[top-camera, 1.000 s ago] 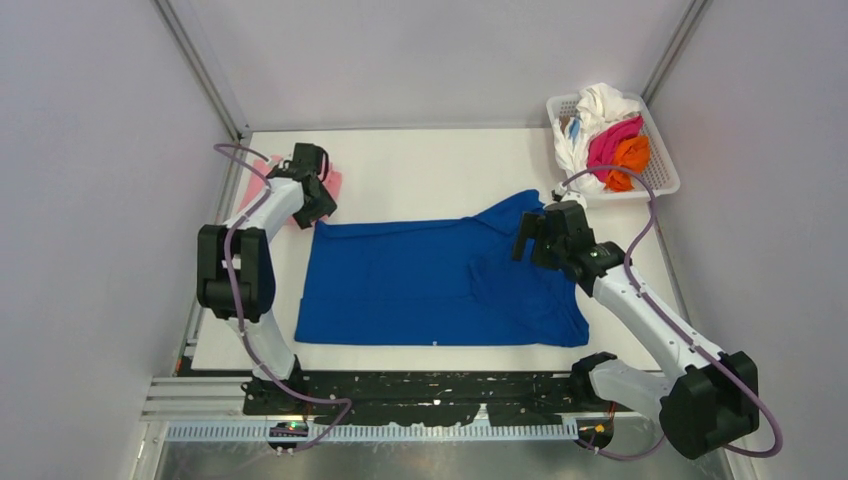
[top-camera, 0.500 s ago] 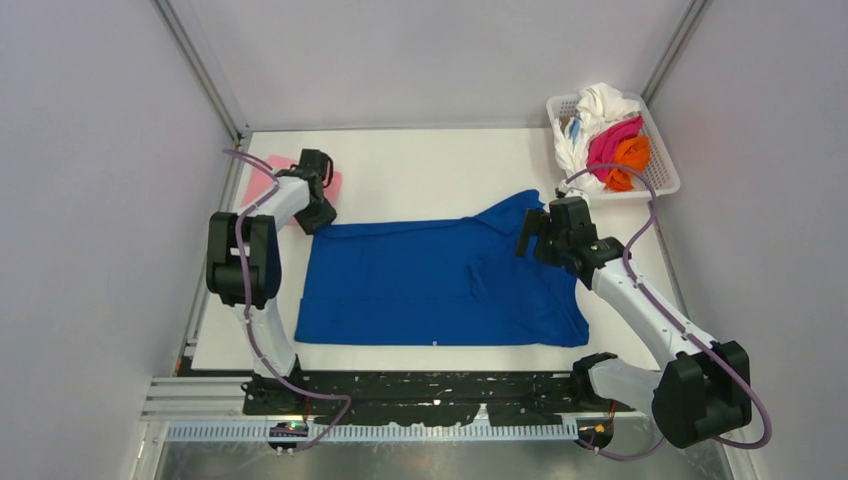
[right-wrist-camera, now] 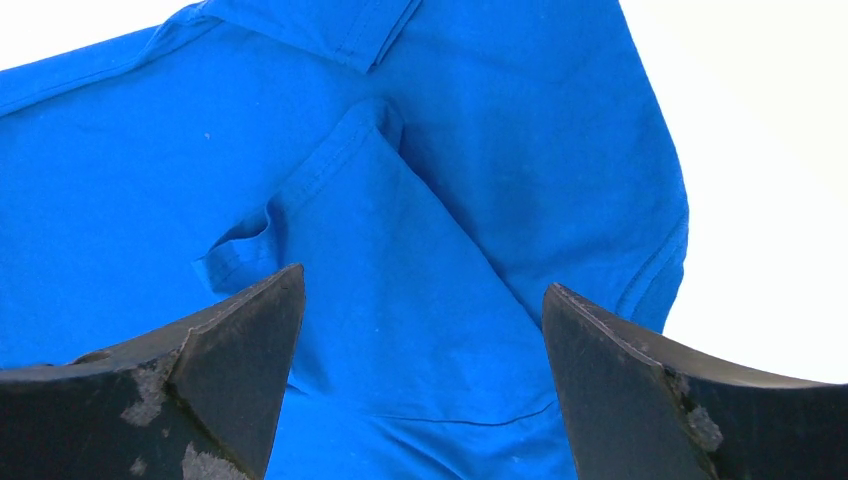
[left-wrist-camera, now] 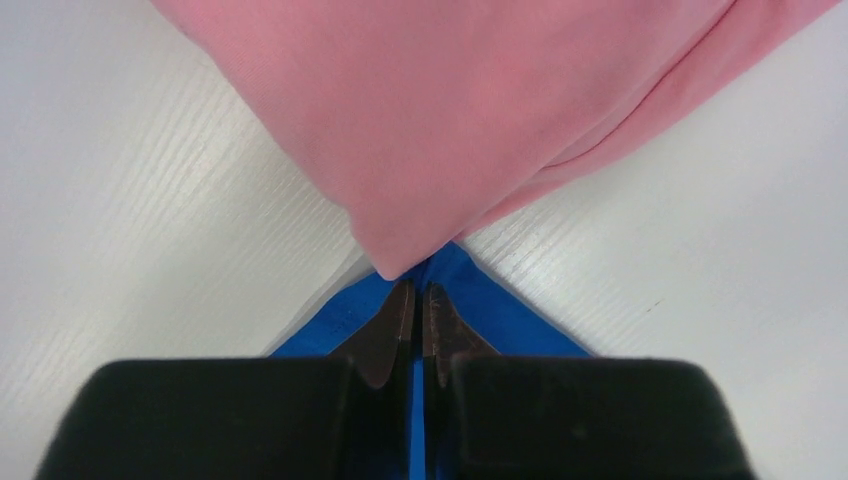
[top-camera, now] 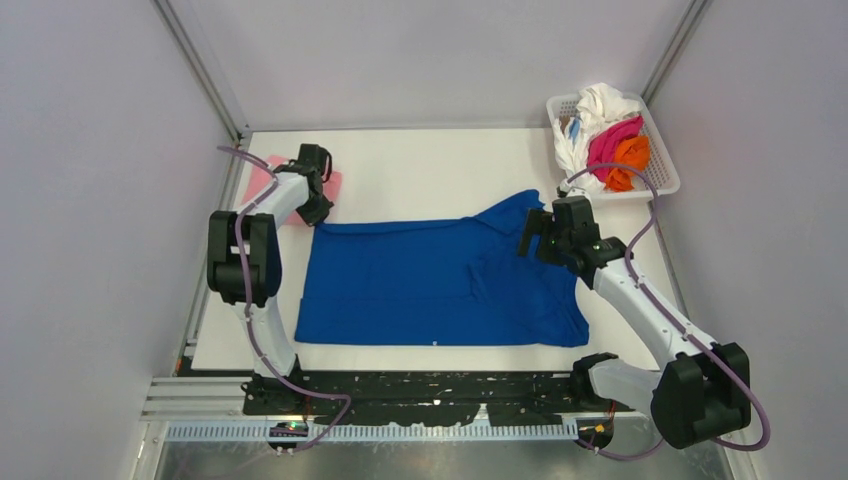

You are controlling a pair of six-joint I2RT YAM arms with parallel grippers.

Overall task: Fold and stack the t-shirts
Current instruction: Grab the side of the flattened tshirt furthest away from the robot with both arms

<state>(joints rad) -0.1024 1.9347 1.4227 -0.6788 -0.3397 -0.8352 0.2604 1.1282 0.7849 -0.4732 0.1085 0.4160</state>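
Blue shirt (top-camera: 420, 285) lies spread on the desk (top-camera: 430, 170); left hand (left-wrist-camera: 412, 300) is clamped on its far corner beside the pink shirt (left-wrist-camera: 480, 100); right hand (right-wrist-camera: 422, 283) hangs apart over the sleeve and should pinch the matching corner before both lift evenly.

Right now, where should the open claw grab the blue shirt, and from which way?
Take the blue t-shirt at its far right corner, by the raised sleeve fold, coming straight down. It lies flat on the table, so only an edge or fold can be pinched. The open right gripper hangs over the shirt, nearer the front than that corner.
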